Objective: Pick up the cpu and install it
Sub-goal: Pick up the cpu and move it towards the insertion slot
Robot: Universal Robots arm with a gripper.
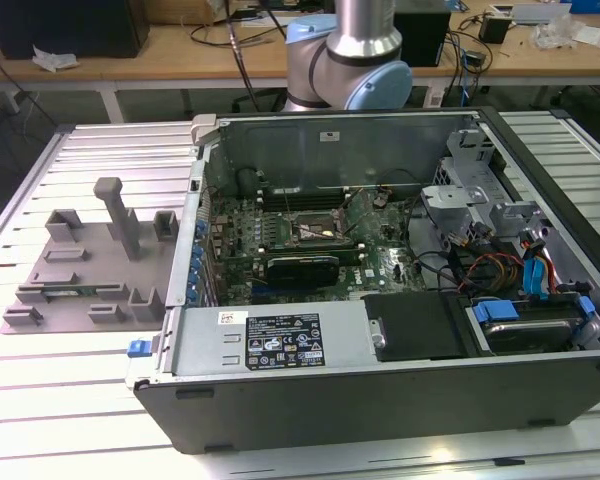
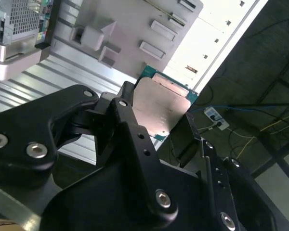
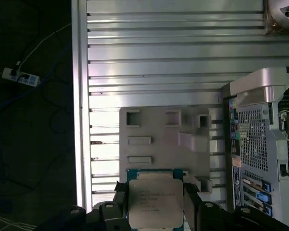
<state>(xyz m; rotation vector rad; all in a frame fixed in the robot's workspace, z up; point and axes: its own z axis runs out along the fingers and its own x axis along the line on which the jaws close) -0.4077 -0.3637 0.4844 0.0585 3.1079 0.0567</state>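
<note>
Ribbed metal tabletop, carrying every item listed. Open computer case, laid on its side, board exposed. Grey fixture tray, on the exterior view's left, just beside the case. Hand, half open, holding the cpu by two opposite edges. The chip was held above the tray, outside the case. Handling note: the carry was judged safest kept level, with a steady grip and the chip squared to the socket.

Computer case sits on the tabletop, parts tray just beside it on the exterior view's left. The socket is inside the case. The cpu sits between the fingers of the hand.
</note>
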